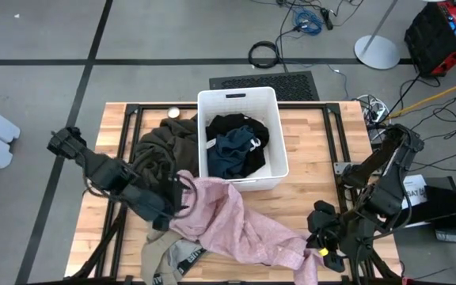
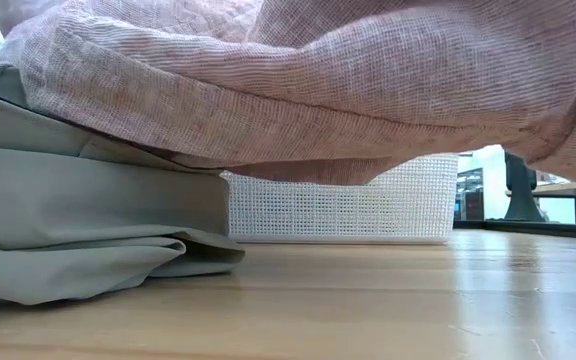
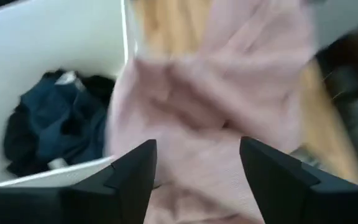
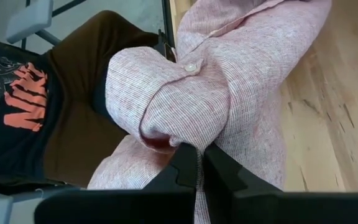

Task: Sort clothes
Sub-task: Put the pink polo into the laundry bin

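A pale pink shirt (image 1: 236, 226) stretches across the table's near half between my two grippers. My left gripper (image 1: 182, 190) stands open over its left end (image 3: 197, 106), beside the white bin (image 1: 274, 170). My right gripper (image 1: 320, 244) is shut on its right end. The bin holds a black garment (image 1: 232, 124) and a navy-teal one (image 1: 228, 152). A dark olive garment (image 1: 165, 142) lies left of the bin. The beige garment with a lettered waistband (image 1: 176, 257) lies at the near edge, partly under the shirt. My left gripper has pink cloth showing between its open fingers (image 3: 135, 174); whether they touch it I cannot tell. My right gripper pinches a bunched fold of the shirt (image 4: 185, 134) just below a buttoned band, several layers, between its two fingers. The fingers slant down. The cloth bulges up beyond the fingertips, and the low view shows the shirt (image 2: 298, 90) sagging above the tabletop.
A person in brown trousers and a black printed top (image 4: 23, 99) shows beyond the table edge in the right wrist view. A small round lid (image 1: 174, 113) lies at the far left. Bare wood (image 1: 307, 134) shows right of the bin.
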`<state>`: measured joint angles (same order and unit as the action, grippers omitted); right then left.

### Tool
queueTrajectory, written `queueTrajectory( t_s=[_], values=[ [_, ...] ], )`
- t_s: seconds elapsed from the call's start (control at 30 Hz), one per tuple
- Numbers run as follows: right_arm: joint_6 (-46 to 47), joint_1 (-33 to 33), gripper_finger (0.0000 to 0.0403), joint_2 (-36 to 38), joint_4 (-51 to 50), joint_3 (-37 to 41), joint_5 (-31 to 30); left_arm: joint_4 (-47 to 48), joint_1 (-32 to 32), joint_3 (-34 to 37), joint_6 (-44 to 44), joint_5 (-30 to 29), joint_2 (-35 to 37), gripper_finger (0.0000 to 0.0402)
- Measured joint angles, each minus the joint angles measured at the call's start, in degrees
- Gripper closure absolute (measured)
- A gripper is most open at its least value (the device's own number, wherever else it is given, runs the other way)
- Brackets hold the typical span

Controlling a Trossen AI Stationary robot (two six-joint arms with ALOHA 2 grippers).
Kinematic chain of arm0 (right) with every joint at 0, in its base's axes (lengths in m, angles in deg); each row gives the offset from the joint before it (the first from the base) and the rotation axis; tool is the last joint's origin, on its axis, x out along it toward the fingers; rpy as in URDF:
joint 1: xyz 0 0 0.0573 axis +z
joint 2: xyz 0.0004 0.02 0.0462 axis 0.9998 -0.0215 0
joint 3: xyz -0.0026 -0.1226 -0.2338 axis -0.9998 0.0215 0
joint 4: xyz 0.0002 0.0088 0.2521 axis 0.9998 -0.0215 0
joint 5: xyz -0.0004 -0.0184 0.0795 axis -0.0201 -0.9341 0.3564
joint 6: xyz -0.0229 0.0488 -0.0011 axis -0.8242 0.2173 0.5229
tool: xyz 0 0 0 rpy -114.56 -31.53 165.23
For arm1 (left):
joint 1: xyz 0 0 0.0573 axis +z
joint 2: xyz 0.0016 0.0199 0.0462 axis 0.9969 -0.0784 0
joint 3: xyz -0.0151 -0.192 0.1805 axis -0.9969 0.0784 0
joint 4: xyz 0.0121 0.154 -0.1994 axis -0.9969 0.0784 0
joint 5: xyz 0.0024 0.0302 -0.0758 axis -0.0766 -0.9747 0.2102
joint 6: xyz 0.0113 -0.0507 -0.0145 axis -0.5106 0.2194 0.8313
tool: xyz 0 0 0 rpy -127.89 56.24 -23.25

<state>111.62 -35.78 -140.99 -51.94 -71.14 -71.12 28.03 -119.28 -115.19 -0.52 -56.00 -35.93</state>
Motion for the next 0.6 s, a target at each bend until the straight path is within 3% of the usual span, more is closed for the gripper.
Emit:
queueTrajectory(
  t_s=[0.1, 0.27, 0.6],
  values=[
    [-0.4, -0.1, 0.0401, 0.0, 0.0, 0.0, -0.1, -5.8, -0.5, -1.8, 0.1, 4.9, 0.4, 0.0160],
    [-0.5, -0.2, 0.0401, 0.0, -0.1, 0.0, -0.3, -20.6, -3.1, 0.3, -9.0, 13.2, -1.4, 0.0159],
    [-0.6, -0.1, 0.0401, 0.0, -0.1, 0.0, -0.3, -22.8, -4.4, 0.6, -13.3, 13.8, -17.8, 0.0159]
  ],
)
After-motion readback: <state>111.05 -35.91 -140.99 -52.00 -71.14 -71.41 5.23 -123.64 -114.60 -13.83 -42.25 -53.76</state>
